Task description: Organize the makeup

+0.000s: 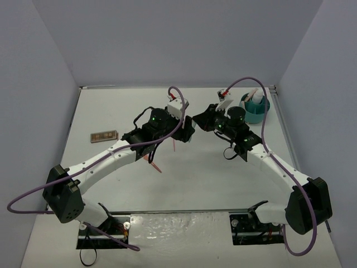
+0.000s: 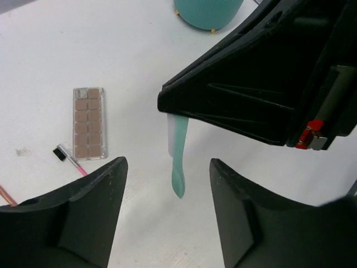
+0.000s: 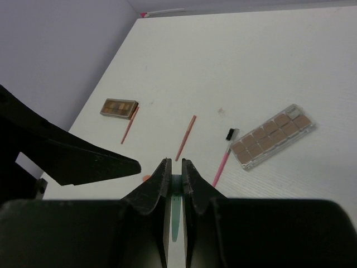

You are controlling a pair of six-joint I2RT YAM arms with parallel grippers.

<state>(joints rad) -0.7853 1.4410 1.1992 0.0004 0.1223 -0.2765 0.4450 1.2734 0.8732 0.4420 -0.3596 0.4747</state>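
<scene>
Teal tub [image 1: 252, 116] holds (seemingly) a white bottle [image 1: 257, 100].

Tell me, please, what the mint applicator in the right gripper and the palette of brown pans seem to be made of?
The mint applicator, pinched in the right gripper, is probably plastic or silicone: its blade is smooth and evenly coloured with a soft sheen. The palette looks like a clear, glossy plastic case, judging by its see-through rim; its brown squares look like matte pressed powder.
</scene>
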